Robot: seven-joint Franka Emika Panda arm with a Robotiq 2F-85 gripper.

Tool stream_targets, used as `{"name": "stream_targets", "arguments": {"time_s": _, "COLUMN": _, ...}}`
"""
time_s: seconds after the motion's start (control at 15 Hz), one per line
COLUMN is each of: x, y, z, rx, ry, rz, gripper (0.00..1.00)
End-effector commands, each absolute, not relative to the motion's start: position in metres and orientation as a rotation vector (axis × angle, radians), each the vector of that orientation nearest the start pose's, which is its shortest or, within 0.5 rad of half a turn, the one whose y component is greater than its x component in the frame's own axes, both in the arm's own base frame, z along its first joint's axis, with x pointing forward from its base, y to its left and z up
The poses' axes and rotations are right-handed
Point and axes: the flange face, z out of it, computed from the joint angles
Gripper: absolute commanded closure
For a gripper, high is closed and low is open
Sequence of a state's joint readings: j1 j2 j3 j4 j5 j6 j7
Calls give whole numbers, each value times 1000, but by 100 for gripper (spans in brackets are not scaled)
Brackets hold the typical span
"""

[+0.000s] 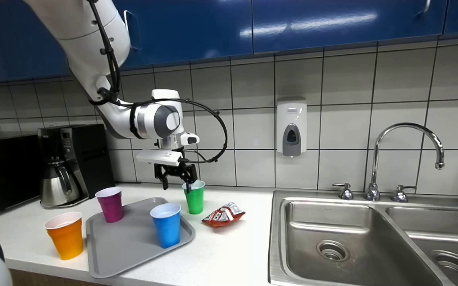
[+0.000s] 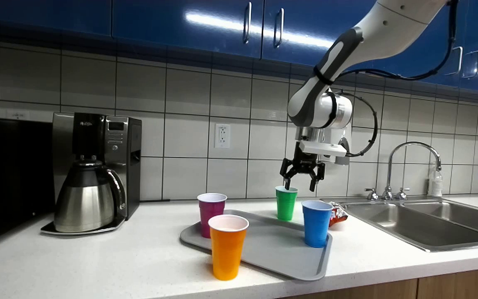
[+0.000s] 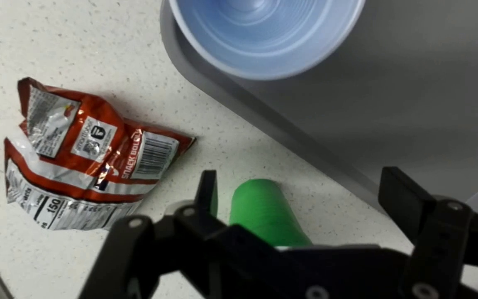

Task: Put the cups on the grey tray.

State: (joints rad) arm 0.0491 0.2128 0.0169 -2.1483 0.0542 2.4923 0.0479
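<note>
In both exterior views the blue cup [image 1: 168, 228] and the purple cup [image 1: 111, 208] stand upright on the grey tray [image 1: 123, 254]. The orange cup [image 2: 227, 253] is on the counter, just off the tray's edge. The green cup [image 2: 285, 205] also stands upright on the counter, beyond the tray. Above it hangs my gripper [image 2: 300, 187], open and holding nothing. In the wrist view the green cup [image 3: 266, 211] shows between the spread fingers, closer to the left one, its upper part hidden behind the gripper. The blue cup's inside fills the top of that view.
A red snack bag [image 1: 224, 215] lies on the counter beside the green cup. The steel sink [image 1: 332, 230] with its faucet [image 1: 408, 125] is off to one side. A coffee maker with a steel pot [image 2: 85, 203] stands at the opposite end. Blue cabinets [image 2: 189, 25] hang overhead.
</note>
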Motion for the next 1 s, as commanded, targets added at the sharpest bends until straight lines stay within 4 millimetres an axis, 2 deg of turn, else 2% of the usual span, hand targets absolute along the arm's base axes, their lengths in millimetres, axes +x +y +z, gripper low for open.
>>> {"name": "stream_targets", "arguments": {"time_s": 0.0, "x": 601, "y": 48, "z": 319, "rx": -3060, "ry": 106, "rz": -251, "gripper": 0}}
{"name": "stream_targets", "arguments": {"time_s": 0.53, "x": 650, "y": 61, "z": 307, "rx": -3046, "ry": 250, "rz": -295, "gripper": 0}}
{"name": "stream_targets", "arguments": {"time_s": 0.93, "x": 677, "y": 64, "z": 304, "rx": -3021, "ry": 338, "rz": -323, "gripper": 0}}
